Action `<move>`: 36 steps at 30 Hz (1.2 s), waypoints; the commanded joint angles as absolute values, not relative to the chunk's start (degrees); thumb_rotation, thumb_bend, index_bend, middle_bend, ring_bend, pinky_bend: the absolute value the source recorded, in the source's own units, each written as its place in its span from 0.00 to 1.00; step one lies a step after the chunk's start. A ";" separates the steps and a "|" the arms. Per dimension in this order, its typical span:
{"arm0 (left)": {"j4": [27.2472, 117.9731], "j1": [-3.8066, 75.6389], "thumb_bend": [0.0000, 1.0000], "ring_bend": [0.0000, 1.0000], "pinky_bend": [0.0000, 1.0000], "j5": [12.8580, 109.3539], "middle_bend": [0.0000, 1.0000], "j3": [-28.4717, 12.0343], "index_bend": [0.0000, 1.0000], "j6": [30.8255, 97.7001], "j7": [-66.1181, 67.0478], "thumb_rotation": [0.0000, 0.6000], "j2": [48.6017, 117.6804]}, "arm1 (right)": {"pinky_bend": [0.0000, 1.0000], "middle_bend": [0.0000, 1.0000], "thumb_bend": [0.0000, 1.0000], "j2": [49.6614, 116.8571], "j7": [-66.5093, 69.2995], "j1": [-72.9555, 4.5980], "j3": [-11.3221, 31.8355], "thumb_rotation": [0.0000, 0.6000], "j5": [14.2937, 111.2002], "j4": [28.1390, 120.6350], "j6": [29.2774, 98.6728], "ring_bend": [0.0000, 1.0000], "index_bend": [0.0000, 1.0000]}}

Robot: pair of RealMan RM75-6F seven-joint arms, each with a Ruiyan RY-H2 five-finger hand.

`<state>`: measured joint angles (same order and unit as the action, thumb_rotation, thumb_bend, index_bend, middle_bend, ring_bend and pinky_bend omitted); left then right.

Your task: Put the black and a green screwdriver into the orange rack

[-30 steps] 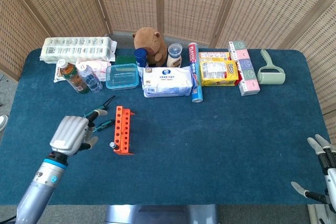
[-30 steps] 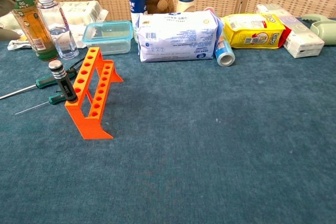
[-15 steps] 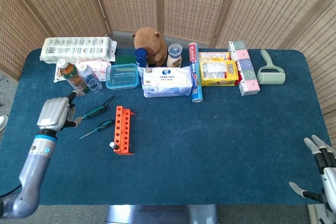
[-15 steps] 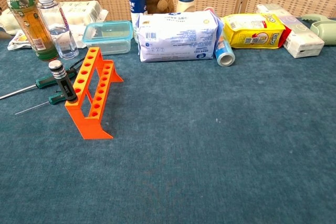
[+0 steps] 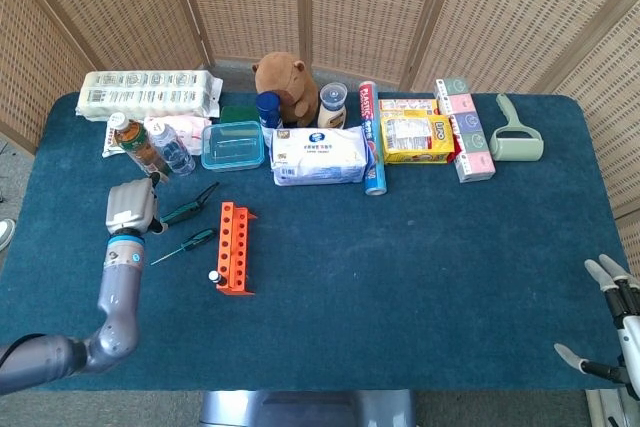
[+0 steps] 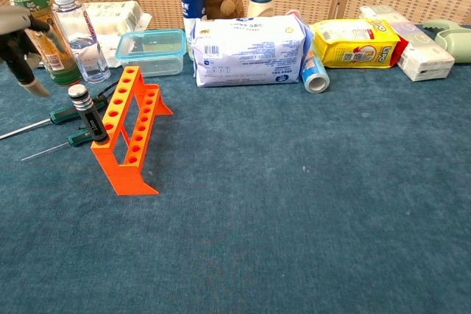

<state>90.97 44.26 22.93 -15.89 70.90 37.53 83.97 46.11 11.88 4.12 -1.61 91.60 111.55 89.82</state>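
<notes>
The orange rack (image 5: 234, 247) (image 6: 132, 126) stands left of the table's middle. A black screwdriver (image 5: 214, 275) (image 6: 87, 108) stands upright in its near end hole. Two green screwdrivers lie flat just left of the rack, one farther back (image 5: 185, 212) (image 6: 70, 114) and one nearer (image 5: 190, 243) (image 6: 73, 139). My left hand (image 5: 130, 209) (image 6: 22, 42) hovers left of the farther green screwdriver, fingers apart and nearly level, holding nothing. My right hand (image 5: 615, 332) stays at the table's near right corner, fingers spread and empty; the chest view does not show it.
Two bottles (image 5: 140, 145) (image 6: 44, 31) stand just behind my left hand. A clear lidded box (image 5: 232, 144), a wipes pack (image 5: 320, 155), a plush toy (image 5: 284, 77), cans and snack boxes (image 5: 415, 137) line the back. Blue cloth (image 5: 400, 277) covers the table.
My left hand moved farther out and down from over the green screwdrivers' tips to beside the farther one's handle. The screwdrivers and rack have not moved.
</notes>
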 commanded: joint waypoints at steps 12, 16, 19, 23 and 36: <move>77.06 49.48 0.16 0.72 0.85 11.52 0.81 -20.06 0.29 67.84 45.03 1.00 94.43 | 0.00 0.00 0.03 45.47 14.26 3.92 -1.46 1.00 91.54 110.78 89.75 0.01 0.00; 74.33 49.80 0.15 0.72 0.85 10.98 0.81 -20.68 0.29 66.64 45.23 1.00 95.93 | 0.00 0.00 0.03 45.42 14.49 3.90 -1.48 1.00 91.49 110.71 89.68 0.01 0.00; 72.93 50.00 0.16 0.72 0.85 10.53 0.81 -21.10 0.30 65.86 45.55 1.00 96.69 | 0.00 0.00 0.03 45.39 14.66 3.80 -1.37 1.00 91.24 110.64 89.55 0.01 0.00; 71.91 50.23 0.19 0.72 0.85 10.03 0.81 -21.75 0.33 64.95 45.64 1.00 97.76 | 0.00 0.00 0.03 45.22 15.04 3.76 -1.32 1.00 91.07 110.62 89.49 0.01 0.00; 68.45 50.98 0.28 0.72 0.85 9.77 0.81 -22.68 0.33 65.70 47.94 1.00 100.91 | 0.00 0.00 0.03 44.96 15.82 3.81 -1.49 1.00 91.36 110.41 89.50 0.01 0.00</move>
